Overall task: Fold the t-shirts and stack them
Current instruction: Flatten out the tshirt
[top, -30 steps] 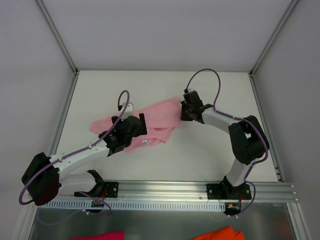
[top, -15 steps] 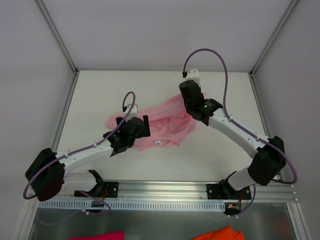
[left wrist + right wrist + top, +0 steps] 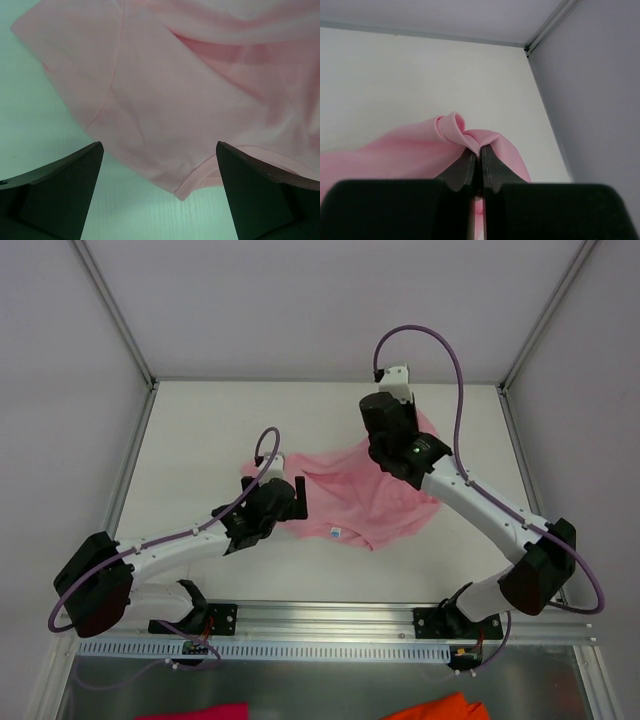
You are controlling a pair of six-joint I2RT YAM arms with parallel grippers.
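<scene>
the pink t-shirt (image 3: 360, 502) lies crumpled across the middle of the worktop (image 3: 200, 430), reaching toward the right edge but stopping short of it. the right gripper (image 3: 481, 151) is pinched tight on a rolled fold of cloth at the t-shirt's far right part, with bare worktop between the fold and the far right corner. the left gripper (image 3: 159, 150) hangs over the t-shirt's left end, fingers wide, holding nothing. bare worktop runs along the left, far and near edges.

The jaws clamp a rolled fold of the pink t-shirt (image 3: 410, 147) over the white table (image 3: 395, 75).
</scene>
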